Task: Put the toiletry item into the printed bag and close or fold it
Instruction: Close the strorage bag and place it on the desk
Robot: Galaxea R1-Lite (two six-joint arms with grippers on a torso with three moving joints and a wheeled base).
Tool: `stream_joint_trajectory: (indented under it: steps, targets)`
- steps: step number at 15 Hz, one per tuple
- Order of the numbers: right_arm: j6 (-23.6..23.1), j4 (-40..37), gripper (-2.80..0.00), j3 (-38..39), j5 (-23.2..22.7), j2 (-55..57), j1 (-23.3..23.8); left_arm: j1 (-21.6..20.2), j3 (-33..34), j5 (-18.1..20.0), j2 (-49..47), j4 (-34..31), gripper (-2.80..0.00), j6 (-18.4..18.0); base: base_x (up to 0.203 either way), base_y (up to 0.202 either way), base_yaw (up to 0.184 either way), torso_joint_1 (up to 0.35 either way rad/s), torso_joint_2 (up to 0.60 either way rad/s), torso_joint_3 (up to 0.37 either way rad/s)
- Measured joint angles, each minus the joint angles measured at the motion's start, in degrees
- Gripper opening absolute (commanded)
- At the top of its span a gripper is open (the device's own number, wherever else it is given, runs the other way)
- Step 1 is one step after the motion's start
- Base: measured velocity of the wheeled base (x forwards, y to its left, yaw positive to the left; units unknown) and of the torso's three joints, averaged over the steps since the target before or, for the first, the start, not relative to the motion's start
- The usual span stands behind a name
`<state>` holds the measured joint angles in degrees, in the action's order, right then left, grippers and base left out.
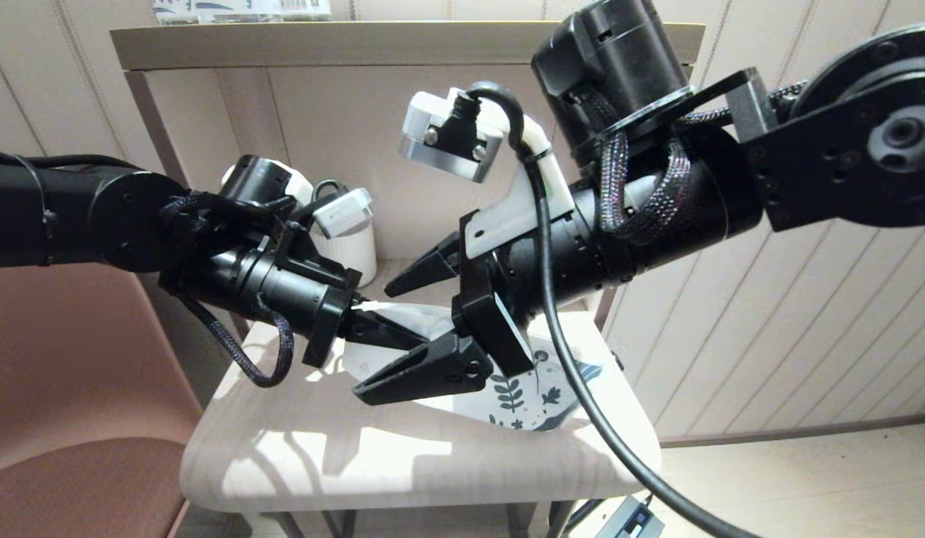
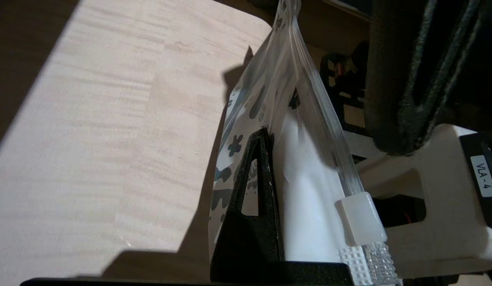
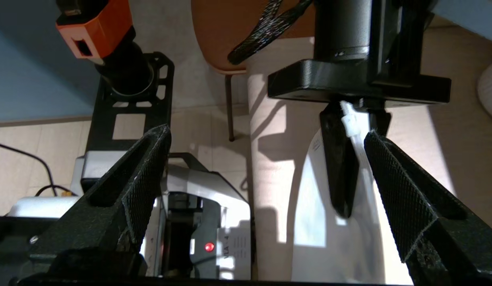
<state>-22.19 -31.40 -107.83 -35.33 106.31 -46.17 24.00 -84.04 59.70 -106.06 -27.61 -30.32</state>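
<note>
The printed bag (image 1: 526,388) lies on the small light wood table (image 1: 358,463), its blue-grey leaf print at the right end. My left gripper (image 1: 410,336) is shut on the bag's plain white end and holds that end raised off the table. In the left wrist view the bag (image 2: 309,198) stands on edge beside one black finger (image 2: 254,178), with its white zip slider (image 2: 361,218) close by. My right gripper (image 1: 373,344) is wide open around the left gripper's fingers and the bag's raised end, with nothing in it. In the right wrist view the right gripper (image 3: 266,133) faces the bag (image 3: 321,222). The toiletry item is out of view.
A white cylindrical container (image 1: 350,246) stands at the back of the table under a shelf board (image 1: 320,41). A brown chair (image 1: 59,388) is at the left. The right wrist view shows the robot's base with a red light (image 3: 208,247) below the table's edge.
</note>
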Motion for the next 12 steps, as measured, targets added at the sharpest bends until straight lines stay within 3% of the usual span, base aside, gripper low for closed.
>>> stream_joint_trajectory:
  steps: [12]
  targets:
    - [0.17,3.55,0.0,1.02,0.17,1.5,0.05,-0.09,-0.55,0.78,-0.5,-0.13,-2.8,0.41,0.0,0.0,0.0,0.0,0.0,0.0]
